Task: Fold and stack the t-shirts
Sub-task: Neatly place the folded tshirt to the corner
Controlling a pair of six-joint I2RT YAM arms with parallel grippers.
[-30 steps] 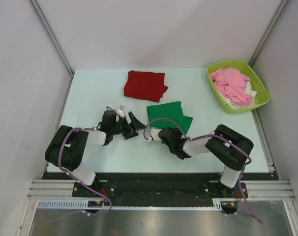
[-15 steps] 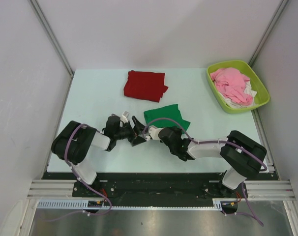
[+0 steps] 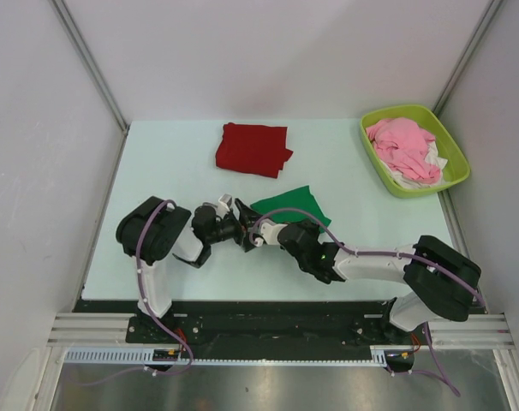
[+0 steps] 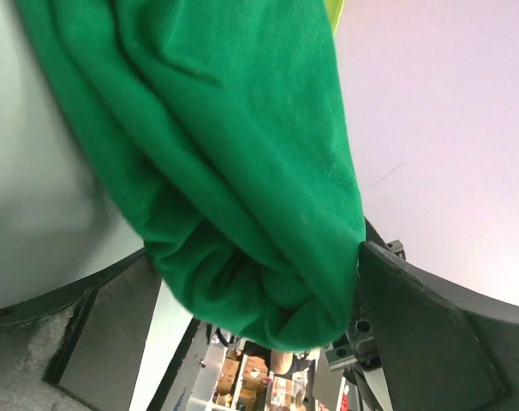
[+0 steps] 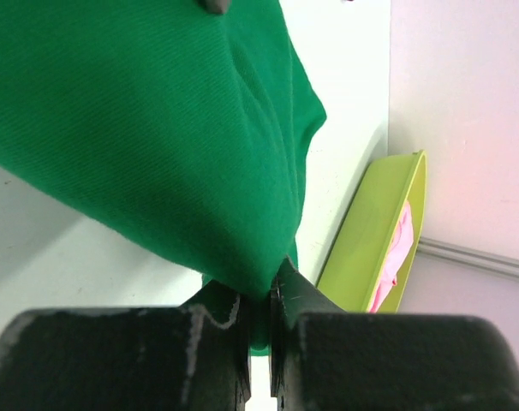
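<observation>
Overhead, the green t-shirt (image 3: 292, 205) lies folded near the middle of the pale table (image 3: 157, 163), turned at a slant, with the red t-shirt (image 3: 253, 148) folded flat just behind it and apart from it. Both arms reach in low toward the green one's near left corner. The left gripper (image 3: 239, 229) and right gripper (image 3: 261, 233) meet there almost nose to nose. A lime tub (image 3: 372, 174) at the far right corner holds a pink garment (image 3: 402, 144) over a white cloth (image 3: 432, 164).

From the left wrist, the left gripper (image 4: 242, 295) stands spread wide, and a rolled bulge of the green t-shirt (image 4: 234, 171) hangs between its dark fingers (image 4: 431, 334), which do not clamp it.

From the right wrist, the right gripper (image 5: 259, 338) is pinched tight on a fold of the green t-shirt (image 5: 140, 128), the cloth rising away from the fingers (image 5: 114, 360) in a taut sheet. The tub (image 5: 371, 231) shows beyond at the table's edge
</observation>
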